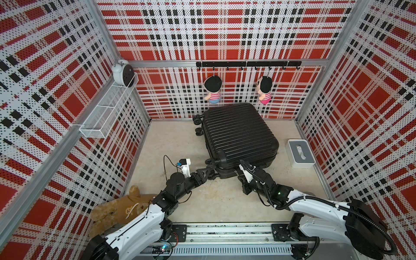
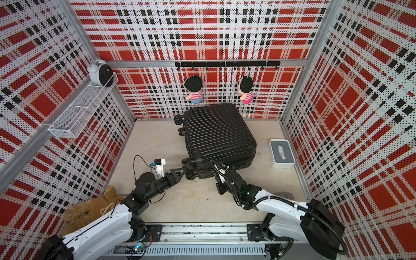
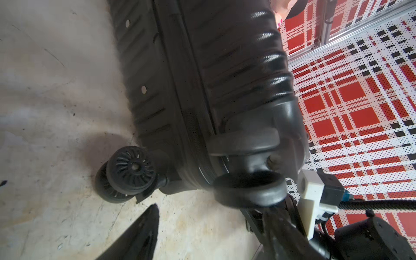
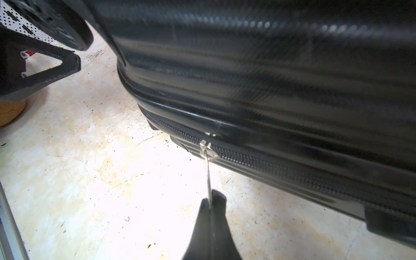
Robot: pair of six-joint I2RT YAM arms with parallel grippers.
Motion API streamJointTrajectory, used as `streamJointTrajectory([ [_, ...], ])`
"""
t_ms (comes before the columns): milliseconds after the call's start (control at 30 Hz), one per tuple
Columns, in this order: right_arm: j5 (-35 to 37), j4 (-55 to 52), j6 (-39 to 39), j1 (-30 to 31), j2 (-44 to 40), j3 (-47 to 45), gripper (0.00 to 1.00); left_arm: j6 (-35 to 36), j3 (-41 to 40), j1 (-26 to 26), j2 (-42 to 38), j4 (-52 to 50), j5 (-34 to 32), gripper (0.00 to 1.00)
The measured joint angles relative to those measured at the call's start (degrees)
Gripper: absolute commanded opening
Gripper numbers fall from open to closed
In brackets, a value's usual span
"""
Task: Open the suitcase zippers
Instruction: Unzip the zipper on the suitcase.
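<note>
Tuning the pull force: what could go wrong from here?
1. The right gripper holds just the tip of the thin zipper pull; it may slip out.
2. The left gripper is open by the wheels, so the suitcase looks unbraced and may slide with the pull.

Left end effector (image 1: 210,172) spread, right end effector (image 4: 211,203) pinched.

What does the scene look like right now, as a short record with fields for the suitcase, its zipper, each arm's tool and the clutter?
suitcase: large black ribbed hard-shell suitcase, lying flat on the floor, shells together
zipper: black zipper track along the seam
right tool: right tool shut on the thin silver metal zipper pull
left tool: left tool open, holding nothing, beside the near black spinner wheels
clutter: brown plush bear; white tissue box; two hanging dolls
</note>
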Motion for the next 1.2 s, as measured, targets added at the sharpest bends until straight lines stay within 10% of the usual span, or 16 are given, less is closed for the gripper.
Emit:
streamJointTrajectory([
  [467, -0.46, 2.73, -0.11, 0.66, 1.38, 0.11, 0.00, 2.05, 2.67, 12.66, 9.14, 1.03, 8.74, 0.64],
  [1200, -0.50, 3.63, -1.01, 0.87, 3.39, 0.74, 0.00, 3.82, 7.56, 7.21, 24.96, 5.20, 8.52, 0.60],
])
